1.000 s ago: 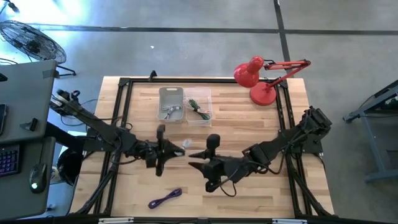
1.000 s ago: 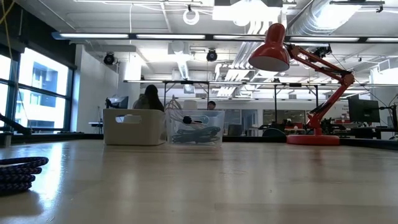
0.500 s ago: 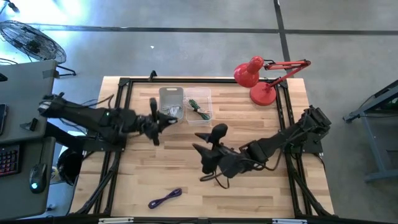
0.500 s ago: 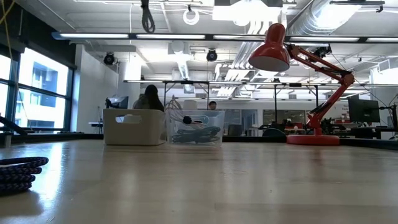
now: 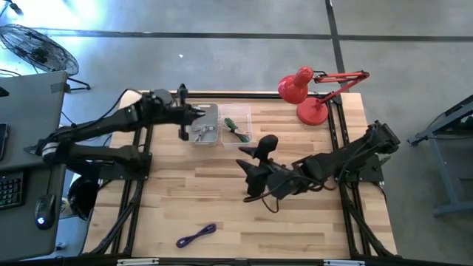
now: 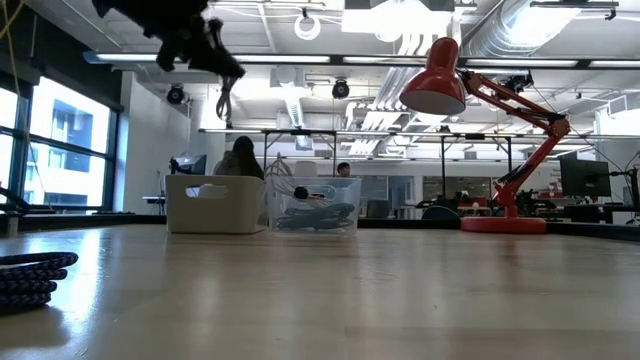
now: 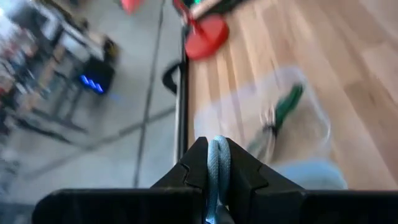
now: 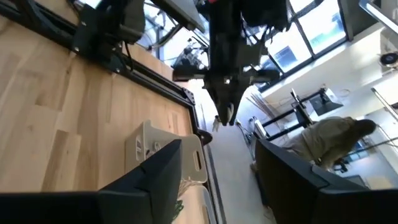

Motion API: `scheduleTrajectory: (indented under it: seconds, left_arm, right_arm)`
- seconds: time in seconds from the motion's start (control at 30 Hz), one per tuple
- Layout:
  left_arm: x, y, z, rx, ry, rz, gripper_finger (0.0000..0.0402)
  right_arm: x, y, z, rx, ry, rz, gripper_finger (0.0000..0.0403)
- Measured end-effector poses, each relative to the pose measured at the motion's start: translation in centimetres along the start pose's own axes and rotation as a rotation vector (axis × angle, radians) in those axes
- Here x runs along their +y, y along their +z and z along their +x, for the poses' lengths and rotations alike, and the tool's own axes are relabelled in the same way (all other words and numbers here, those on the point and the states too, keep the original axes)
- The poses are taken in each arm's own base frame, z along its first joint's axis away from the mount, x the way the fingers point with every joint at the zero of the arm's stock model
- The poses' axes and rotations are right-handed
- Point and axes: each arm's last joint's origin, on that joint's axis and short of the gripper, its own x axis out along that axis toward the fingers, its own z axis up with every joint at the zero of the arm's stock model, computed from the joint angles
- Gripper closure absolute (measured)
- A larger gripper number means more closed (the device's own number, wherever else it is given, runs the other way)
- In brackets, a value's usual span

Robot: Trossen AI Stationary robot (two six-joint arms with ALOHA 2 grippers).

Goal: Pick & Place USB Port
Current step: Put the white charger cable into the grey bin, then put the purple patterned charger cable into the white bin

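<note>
Left hand (image 7: 217,163) pinching a pale cable (image 7: 217,168) (above the grey bin (image 5: 204,123)).

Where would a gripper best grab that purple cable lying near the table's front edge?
Probably across the middle of the purple cable, coming straight down from above. It lies flat on the table as a short, tight bundle with open wood on all sides, so fingers closing across its narrow width should catch every strand at once. Grabbing one end might let it uncoil.
</note>
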Motion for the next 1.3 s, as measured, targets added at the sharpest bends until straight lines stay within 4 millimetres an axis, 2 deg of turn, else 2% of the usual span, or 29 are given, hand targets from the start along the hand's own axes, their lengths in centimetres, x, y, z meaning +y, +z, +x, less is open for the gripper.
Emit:
scheduleTrajectory:
  seconds: [0.23,0.53,0.73,0.8,1.07,1.3]
  left_arm:
    - [1.0,-4.0,2.7,0.127,-0.147,-0.1,0.0378]
    - [-0.7,-7.0,7.8,0.25,-0.336,-0.075,0.0379]
    - [-1.2,-8.2,9.3,0.375,-0.329,-0.047,0.0378]
    - [-1.3,-8.4,9.3,0.401,-0.321,-0.055,0.0362]
    - [-1.3,-8.4,9.3,0.419,-0.301,-0.111,0.0249]
    - [-0.8,-8.4,9.0,0.527,-0.237,-0.085,0.0202]
  right_arm:
    - [-1.8,0.0,-0.9,-0.028,0.029,0.067,0.0208]
    - [-2.4,-0.8,0.5,-0.003,0.072,0.1,0.021]
    - [-2.5,-1.4,1.2,0.005,0.18,0.118,0.0215]
    - [-2.5,-1.4,1.3,-0.003,0.208,0.117,0.0213]
    - [-2.5,-1.4,1.3,-0.007,0.215,0.118,0.0212]
    - [-2.5,-1.4,1.3,-0.006,0.212,0.117,0.0203]
